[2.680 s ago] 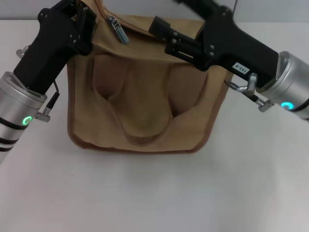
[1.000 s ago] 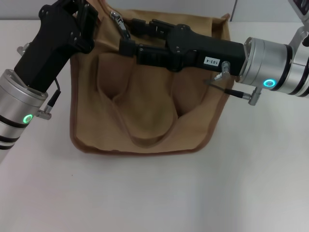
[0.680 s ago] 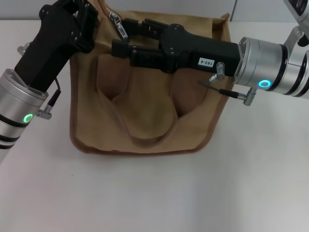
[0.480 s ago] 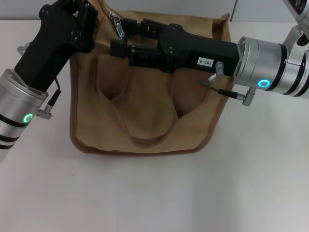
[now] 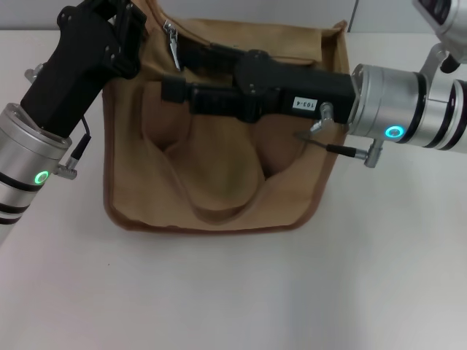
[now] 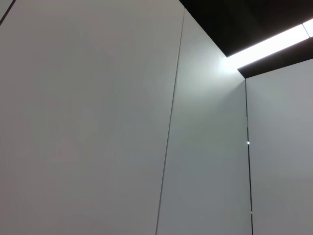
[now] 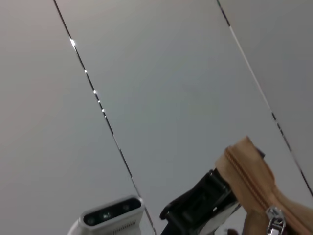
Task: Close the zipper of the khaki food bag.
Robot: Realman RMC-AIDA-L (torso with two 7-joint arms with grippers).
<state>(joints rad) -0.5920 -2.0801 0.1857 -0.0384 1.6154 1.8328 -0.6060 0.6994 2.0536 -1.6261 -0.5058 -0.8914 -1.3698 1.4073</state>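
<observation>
The khaki food bag [image 5: 219, 168] stands on the white table [image 5: 233, 292], front panel toward the robot, with its U-shaped handle strap [image 5: 211, 204] hanging across the 2 front pockets.

Across the bag's upper front lies the right gripper [image 5: 175, 73], its 2 black fingers parted and pointing toward the bag's left top corner; nothing is visibly clamped between them.

The zipper [image 5: 171, 40] pull, a small silver tab, hangs just beyond the fingertips at the top edge.

At the bag's far left corner sits the left gripper [image 5: 128, 25]; its fingers hold the fabric.
</observation>
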